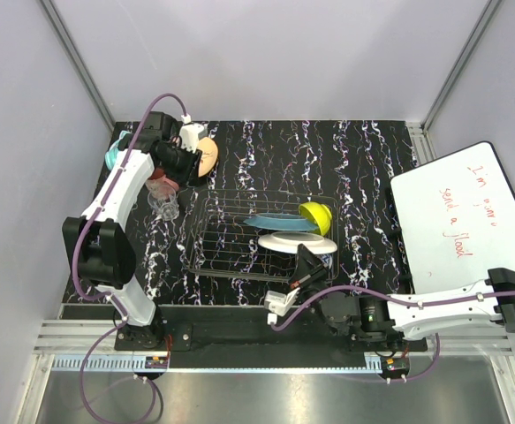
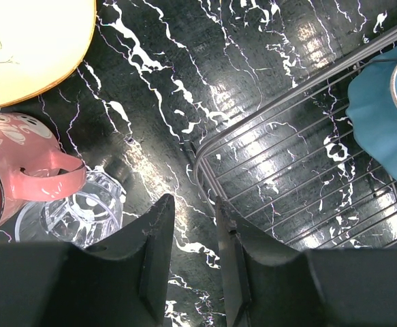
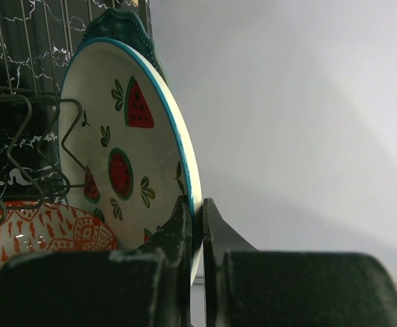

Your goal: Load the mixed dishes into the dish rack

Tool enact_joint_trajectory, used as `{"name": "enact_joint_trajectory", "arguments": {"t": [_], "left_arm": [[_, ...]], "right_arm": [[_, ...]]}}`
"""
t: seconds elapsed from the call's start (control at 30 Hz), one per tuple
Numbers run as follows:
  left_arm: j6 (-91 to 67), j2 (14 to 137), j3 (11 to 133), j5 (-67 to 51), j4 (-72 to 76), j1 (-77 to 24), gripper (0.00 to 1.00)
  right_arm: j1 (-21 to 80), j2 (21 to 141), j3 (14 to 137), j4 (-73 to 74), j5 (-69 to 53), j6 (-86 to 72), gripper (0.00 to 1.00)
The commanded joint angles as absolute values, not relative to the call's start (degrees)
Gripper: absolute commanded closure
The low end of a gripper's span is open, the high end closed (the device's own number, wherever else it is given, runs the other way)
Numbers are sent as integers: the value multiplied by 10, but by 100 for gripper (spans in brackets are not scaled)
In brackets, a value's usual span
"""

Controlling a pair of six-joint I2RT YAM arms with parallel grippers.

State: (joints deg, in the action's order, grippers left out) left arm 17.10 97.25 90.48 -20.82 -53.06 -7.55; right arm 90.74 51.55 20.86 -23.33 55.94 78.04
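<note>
The dish rack (image 1: 230, 240) stands mid-table. Its right half holds the teal plate (image 1: 270, 221), the yellow-green bowl (image 1: 317, 214) and the white watermelon-print plate (image 1: 297, 242). My right gripper (image 3: 197, 204) is shut on the rim of the watermelon plate (image 3: 123, 157), which stands on edge among the rack wires (image 3: 21, 136). The red patterned bowl (image 3: 41, 231) lies beside it. My left gripper (image 2: 193, 204) is open and empty above the table, just left of the rack's corner (image 2: 205, 157). The tan floral plate (image 2: 28, 48), the pink mug (image 2: 14, 170) and the clear glass (image 2: 75, 214) are to its left.
A teal dish lies at the table's far left corner, behind the left arm (image 1: 120, 190). A whiteboard (image 1: 460, 212) with red writing lies off the table's right edge. The rack's left half (image 1: 213, 234) holds nothing.
</note>
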Motion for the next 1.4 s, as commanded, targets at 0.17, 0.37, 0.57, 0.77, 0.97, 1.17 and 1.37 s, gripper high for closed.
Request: {"name": "enact_joint_trajectory", "arguments": {"t": [0.17, 0.37, 0.57, 0.77, 0.97, 1.17, 1.37], "left_arm": [[176, 969, 905, -236, -513, -72, 66], [180, 969, 906, -243, -513, -72, 66], [175, 974, 917, -247, -512, -72, 66], [179, 973, 918, -243, -513, -72, 67], [180, 990, 935, -216, -502, -70, 67], [140, 1076, 1068, -134, -468, -55, 67], [105, 1203, 1308, -46, -468, -36, 65]], "right_arm": [[905, 556, 233, -306, 562, 676, 89], [904, 520, 256, -249, 595, 633, 55], [905, 478, 295, -192, 599, 620, 48], [916, 475, 343, -249, 598, 683, 49], [909, 488, 449, -385, 590, 683, 43], [628, 566, 653, -159, 495, 282, 37], [368, 739, 862, 39, 226, -36, 32]]}}
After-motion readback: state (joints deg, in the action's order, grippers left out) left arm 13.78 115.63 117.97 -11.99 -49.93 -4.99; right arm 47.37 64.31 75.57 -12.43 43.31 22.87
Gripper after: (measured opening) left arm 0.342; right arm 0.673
